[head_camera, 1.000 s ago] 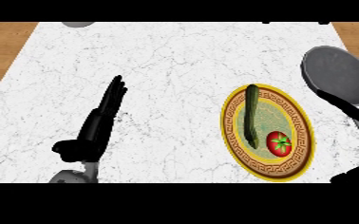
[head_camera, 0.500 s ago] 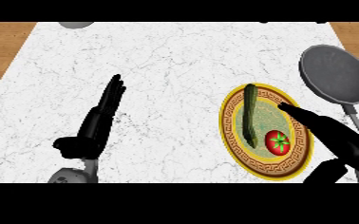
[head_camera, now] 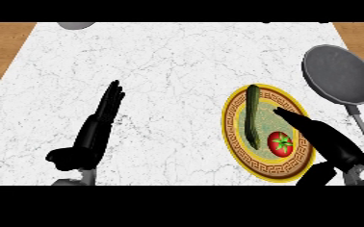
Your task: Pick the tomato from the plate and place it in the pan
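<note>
Reaching for the tomato (head_camera: 280, 143) is the step in hand, and nothing has been lifted yet: it sits on the yellow-rimmed plate (head_camera: 238, 156), toward the plate's near right part, just beside the lower end of a long dark green vegetable (head_camera: 252, 116) that lies lengthwise on the same plate. The right hand (head_camera: 323, 137) comes in from the lower right with its fingers straight and spread from the thumb, holding nothing; its fingertips lie over the plate's right side, just beyond the tomato, and a dark part of the hand shows near the plate's lower right rim. To do this well, I judge the hand should settle so the tomato sits between thumb and fingers before they close, coming at it from the right, so the green vegetable on its left is not nudged or caught in the grasp. A round, smooth fruit is likely to roll if touched on one side only, so both sides should meet it together. Whether the hand is low enough to close cannot be told from this steep view. The grey pan (head_camera: 337, 74) waits on the white marble worktop (head_camera: 171, 67) to the upper right, near the plate but apart from it. The left hand (head_camera: 96, 130) rests open at the lower left, fingers straight, well apart from everything.
</note>
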Controlling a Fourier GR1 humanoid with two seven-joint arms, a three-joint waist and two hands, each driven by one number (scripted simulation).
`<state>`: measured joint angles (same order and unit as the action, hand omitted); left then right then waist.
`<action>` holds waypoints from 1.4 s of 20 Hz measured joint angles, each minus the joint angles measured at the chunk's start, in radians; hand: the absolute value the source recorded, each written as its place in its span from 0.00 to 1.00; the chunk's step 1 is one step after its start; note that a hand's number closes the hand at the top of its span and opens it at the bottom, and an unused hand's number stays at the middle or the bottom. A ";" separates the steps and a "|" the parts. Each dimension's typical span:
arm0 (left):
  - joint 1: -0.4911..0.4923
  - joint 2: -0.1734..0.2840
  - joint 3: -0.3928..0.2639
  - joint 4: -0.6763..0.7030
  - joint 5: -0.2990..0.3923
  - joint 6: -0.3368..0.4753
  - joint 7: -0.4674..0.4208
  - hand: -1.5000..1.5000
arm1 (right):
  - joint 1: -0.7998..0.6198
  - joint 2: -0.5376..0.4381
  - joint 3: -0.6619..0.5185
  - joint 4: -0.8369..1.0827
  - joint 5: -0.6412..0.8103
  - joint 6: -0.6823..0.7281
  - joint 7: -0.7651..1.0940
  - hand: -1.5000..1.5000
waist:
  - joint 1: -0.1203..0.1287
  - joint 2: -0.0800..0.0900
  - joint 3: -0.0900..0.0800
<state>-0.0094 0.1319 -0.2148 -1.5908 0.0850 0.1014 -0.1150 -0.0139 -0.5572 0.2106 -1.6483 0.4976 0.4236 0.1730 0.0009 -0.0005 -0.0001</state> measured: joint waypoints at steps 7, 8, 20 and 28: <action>-0.033 -0.029 0.029 0.018 -0.023 -0.019 0.023 0.50 | -0.041 0.086 -0.050 0.102 0.068 0.000 -0.059 0.00 | 0.000 0.000 0.000; -0.035 -0.027 0.038 0.013 -0.024 -0.027 0.029 0.50 | -0.052 0.096 -0.058 0.113 0.075 0.008 -0.062 0.00 | 0.000 0.000 0.000; -0.030 -0.061 0.049 0.029 -0.057 -0.036 0.014 0.50 | -0.142 0.141 -0.038 0.339 0.231 -0.030 -0.183 1.00 | 0.003 -0.010 -0.016; -0.012 -0.053 0.058 0.012 -0.055 -0.054 0.013 0.50 | -0.163 0.133 -0.011 0.384 0.327 -0.101 -0.264 1.00 | 0.003 -0.016 -0.024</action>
<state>-0.0215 0.0787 -0.1568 -1.5791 0.0301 0.0478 -0.1017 -0.1774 -0.4246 0.2000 -1.2644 0.8245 0.3226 -0.0908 0.0041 -0.0167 -0.0236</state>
